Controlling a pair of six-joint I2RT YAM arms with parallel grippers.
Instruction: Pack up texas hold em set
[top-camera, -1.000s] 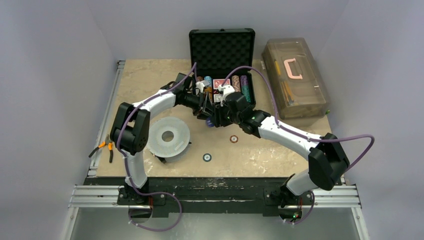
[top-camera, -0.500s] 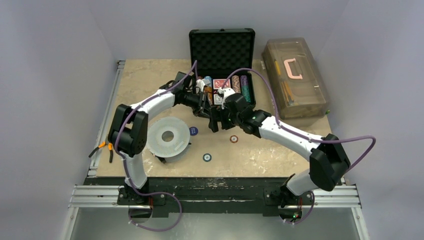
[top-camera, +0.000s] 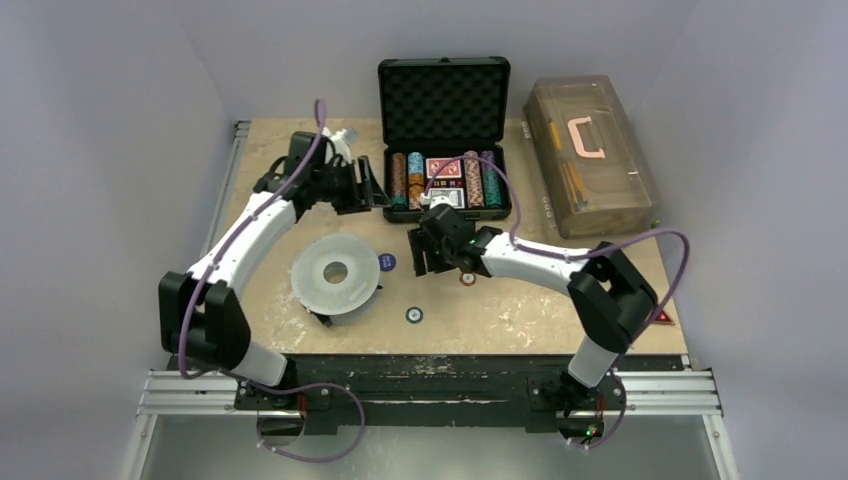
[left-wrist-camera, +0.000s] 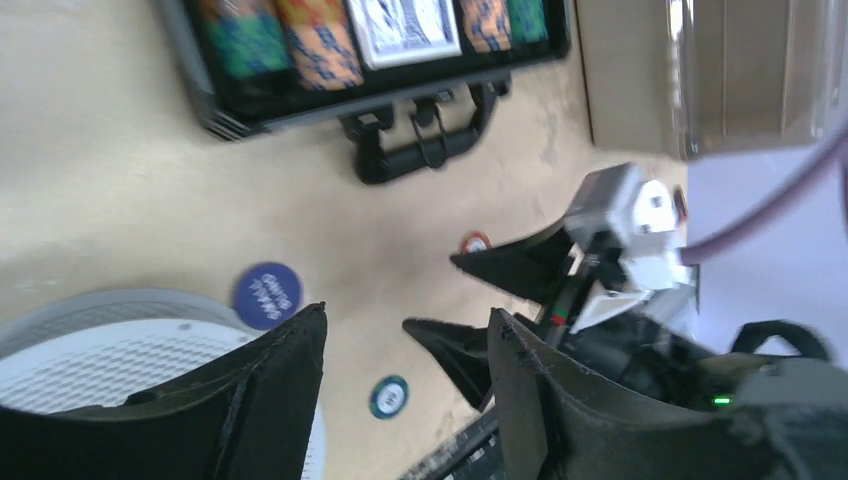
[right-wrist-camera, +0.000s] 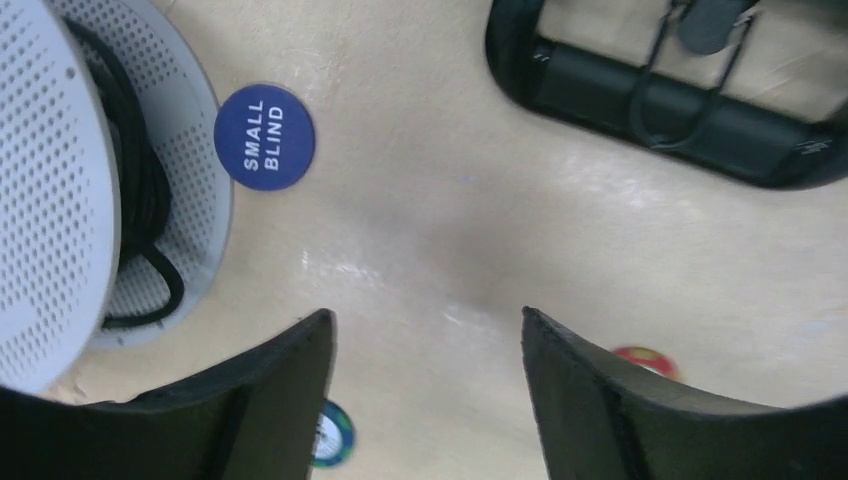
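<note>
Right wrist alone reads SMALL BLIND on blue button (right-wrist-camera: 264, 136).

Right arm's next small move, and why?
Probably shift the right gripper over the SMALL BLIND button and lower: its jaws stand open and empty, and the button lies loose on the table, outside the open case.
</note>
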